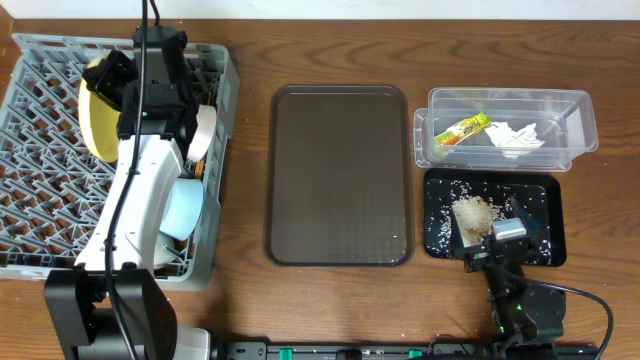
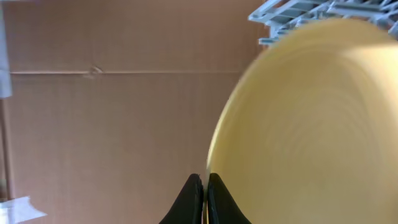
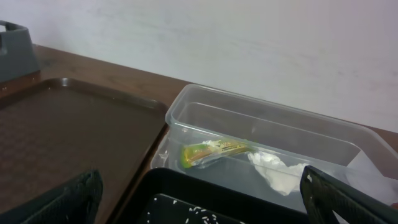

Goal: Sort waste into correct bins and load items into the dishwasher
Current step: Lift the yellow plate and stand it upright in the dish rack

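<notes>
Over the grey dish rack (image 1: 40, 150) at table's left: left gripper (image 1: 103, 83), clamped on rim of yellow plate (image 1: 92, 125). From left wrist: both black fingers (image 2: 194, 200) pressed together, plate edge running down between them. Plate on edge, tilted, in rack's rear-left part; cannot tell if resting on pegs. Also in rack, along its right side: white bowl (image 1: 205, 132) on edge, light blue bowl (image 1: 186, 207) nearer the front, partly under left arm. Mid-table: brown serving tray (image 1: 338, 175), flat, apart from rack and bins. At right rear: clear tub (image 1: 510, 92), holding green-and-orange wrapper (image 1: 462, 130) toward its left end and crumpled white tissue (image 1: 520, 138) just beside it to the right. Directly in front of tub, touching or nearly so, cannot tell which: black tray (image 1: 553, 252), with rice scraps (image 1: 472, 212) heaped left of centre and loose grains scattered around. Above black tray's front part: right gripper (image 1: 497, 240), fingers spread wide apart. From right wrist: wrapper and tissue lying on tub floor, seen over black tray's rim and through tub's clear wall.
</notes>
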{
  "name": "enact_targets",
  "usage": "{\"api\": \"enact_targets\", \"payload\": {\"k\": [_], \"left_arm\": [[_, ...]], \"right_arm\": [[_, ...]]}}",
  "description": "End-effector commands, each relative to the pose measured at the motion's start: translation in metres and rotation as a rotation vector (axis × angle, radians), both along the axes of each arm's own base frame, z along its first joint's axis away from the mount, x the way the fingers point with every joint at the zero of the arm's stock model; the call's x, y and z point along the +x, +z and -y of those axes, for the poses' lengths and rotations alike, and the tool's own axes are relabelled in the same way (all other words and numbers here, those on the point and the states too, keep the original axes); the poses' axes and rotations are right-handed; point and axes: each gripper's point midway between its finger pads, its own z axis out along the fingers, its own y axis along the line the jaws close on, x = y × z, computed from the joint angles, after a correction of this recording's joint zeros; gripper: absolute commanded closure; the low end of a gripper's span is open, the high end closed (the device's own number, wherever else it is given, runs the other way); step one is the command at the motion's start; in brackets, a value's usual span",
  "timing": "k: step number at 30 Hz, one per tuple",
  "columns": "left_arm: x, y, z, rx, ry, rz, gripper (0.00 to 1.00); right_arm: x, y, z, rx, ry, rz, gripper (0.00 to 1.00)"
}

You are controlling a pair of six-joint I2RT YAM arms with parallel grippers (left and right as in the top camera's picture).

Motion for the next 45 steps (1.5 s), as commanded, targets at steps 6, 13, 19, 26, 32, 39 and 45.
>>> {"api": "enact_targets", "payload": {"k": [6,13,19,26,32,39,45], "left_arm": [[-0.011,-0.007,-0.003,-0.002,-0.003,-0.058,0.94],[-0.015,-0.021,-0.005,-0.069,0.012,-0.032,0.94],[-0.018,-0.040,0.001,-0.139,-0.014,-0.077,0.87],[-0.024,-0.037,0.005,-0.159,0.037,0.003,0.51],[-0.030,-0.001,0.035,-0.186,0.015,0.189,0.08],[-0.052,0.027,0.103,-0.449,-0.136,0.403,0.02],[-0.087,-0.017,0.222,-1.173,-0.356,0.218,0.02]], "right_arm": [[0.000,-0.002,0.001,-0.007,-0.004,-0.005,0.01],[0.000,-0.002,0.001,-0.007,-0.004,-0.006,0.01],[0.000,-0.002,0.001,-0.007,-0.004,-0.005,0.01],[0.000,-0.002,0.001,-0.007,-0.004,-0.005,0.01],[0.000,-0.002,0.001,-0.007,-0.004,-0.005,0.01],[0.000,-0.002,0.001,-0.007,-0.004,-0.005,0.01],[0.000,-0.002,0.001,-0.007,-0.004,-0.005,0.01]]}}
